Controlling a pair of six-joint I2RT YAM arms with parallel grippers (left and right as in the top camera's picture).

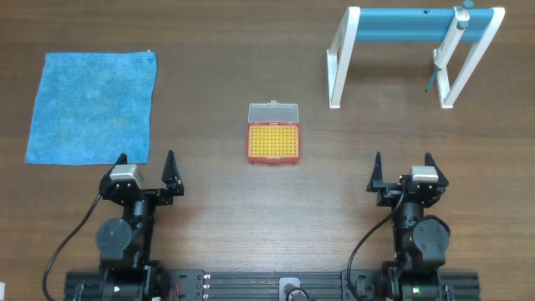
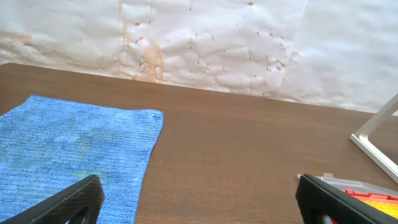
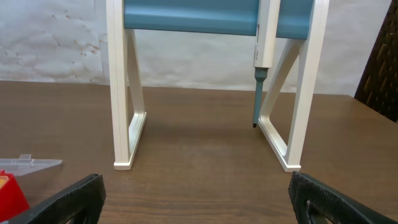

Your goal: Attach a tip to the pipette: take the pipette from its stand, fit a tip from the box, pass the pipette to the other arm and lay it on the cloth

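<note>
The white pipette (image 1: 446,43) hangs on the right end of the white and blue stand (image 1: 415,29) at the back right; its thin dark shaft (image 3: 257,93) points down between the stand's legs. The red tip box (image 1: 272,136), lid open and full of yellow tips, sits mid-table, and it (image 2: 367,196) is well clear of my left finger. The blue cloth (image 1: 92,108) lies flat at the left (image 2: 68,149). My left gripper (image 1: 145,165) is open near the front edge, at the cloth's front right corner. My right gripper (image 1: 402,164) is open in front of the stand, holding nothing.
The stand's white legs (image 3: 127,93) rise from the brown table (image 1: 217,67) ahead of the right gripper. A pale wall (image 2: 217,43) backs the table. Bare wood lies between the cloth, the box and the stand.
</note>
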